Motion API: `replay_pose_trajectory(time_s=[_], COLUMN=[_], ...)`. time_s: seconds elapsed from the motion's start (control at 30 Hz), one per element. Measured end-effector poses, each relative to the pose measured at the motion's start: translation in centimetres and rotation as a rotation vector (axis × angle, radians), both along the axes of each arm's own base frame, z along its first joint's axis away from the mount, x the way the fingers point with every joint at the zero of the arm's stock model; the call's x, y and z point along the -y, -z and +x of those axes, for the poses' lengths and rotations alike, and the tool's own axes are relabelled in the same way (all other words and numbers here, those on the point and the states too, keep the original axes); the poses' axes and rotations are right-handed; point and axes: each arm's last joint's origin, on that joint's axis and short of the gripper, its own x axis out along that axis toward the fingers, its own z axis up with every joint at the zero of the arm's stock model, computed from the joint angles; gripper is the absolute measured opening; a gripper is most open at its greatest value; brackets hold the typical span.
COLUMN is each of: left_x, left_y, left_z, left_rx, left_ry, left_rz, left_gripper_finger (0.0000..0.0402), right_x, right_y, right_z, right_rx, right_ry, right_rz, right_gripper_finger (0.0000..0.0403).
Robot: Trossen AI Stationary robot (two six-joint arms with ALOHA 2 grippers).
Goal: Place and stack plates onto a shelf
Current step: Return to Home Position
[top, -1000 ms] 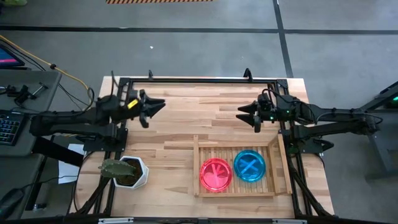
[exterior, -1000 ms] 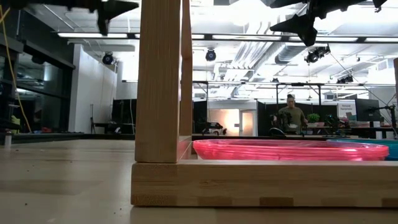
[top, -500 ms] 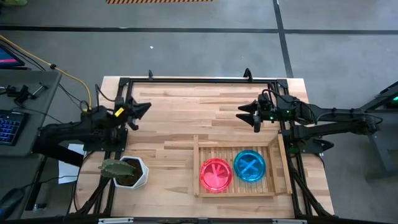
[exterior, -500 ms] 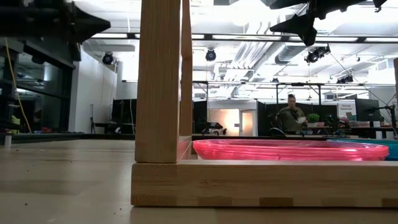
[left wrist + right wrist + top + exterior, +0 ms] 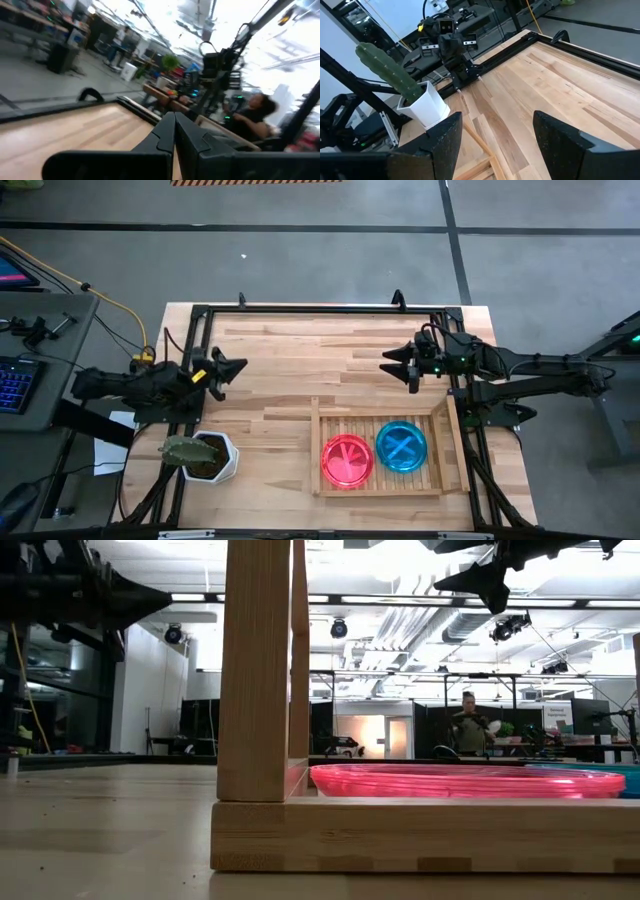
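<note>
The light-wood slatted shelf (image 5: 437, 442) lies on the table's near right part. On its slats rest a pink plate (image 5: 348, 460) and, to its right, a teal-blue plate (image 5: 401, 446). Whether more lie stacked beneath them I cannot tell. In the low view the pink plate (image 5: 465, 780) shows behind the shelf's rim (image 5: 400, 835). My left gripper (image 5: 230, 370) (image 5: 174, 131) hangs shut and empty over the table's left edge. My right gripper (image 5: 398, 364) (image 5: 495, 135) hovers open and empty above the table, beyond the shelf's far side.
A white hexagonal pot with a green cactus (image 5: 205, 457) stands at the table's near left corner, just near of my left gripper. A black frame (image 5: 320, 308) runs along the table's far and side edges. Bare wood (image 5: 300, 370) lies between the two grippers. A person (image 5: 468, 728) stands far back in the room.
My left arm has drawn back toward the table's left edge and slightly toward the near edge, and its gripper has dropped lower in the low view. My right arm and the plates have stayed where they were.
</note>
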Motion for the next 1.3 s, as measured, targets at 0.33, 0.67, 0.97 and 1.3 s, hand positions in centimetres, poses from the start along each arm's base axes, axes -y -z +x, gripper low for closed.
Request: replay_pose_trajectory(time_s=[0.33, 0.67, 0.97, 1.3], left_x=[0.2, 0.2, 0.2, 0.2], left_y=[0.1, 0.4, 0.4, 0.4], left_z=[-0.1, 0.0, 0.0, 0.0], left_rx=[-0.008, -0.03, -0.029, -0.029], left_ry=[0.032, 0.044, 0.044, 0.043], left_rz=[-0.006, -0.034, -0.034, -0.034], left_gripper_finger=[0.0, 0.0, 0.0, 0.0001], right_x=[-0.1, -0.5, -0.8, -0.8], right_y=[0.3, 0.4, 4.7, 9.8], right_z=[-0.7, -4.6, -5.5, -6.5], right_rx=[-0.05, -0.125, 0.094, 0.356], right_ry=[-0.004, -0.043, -0.092, -0.086], right_rz=[-0.003, -0.068, -0.044, -0.065], right_gripper_finger=[0.0201, 0.0013, 0.0005, 0.0])
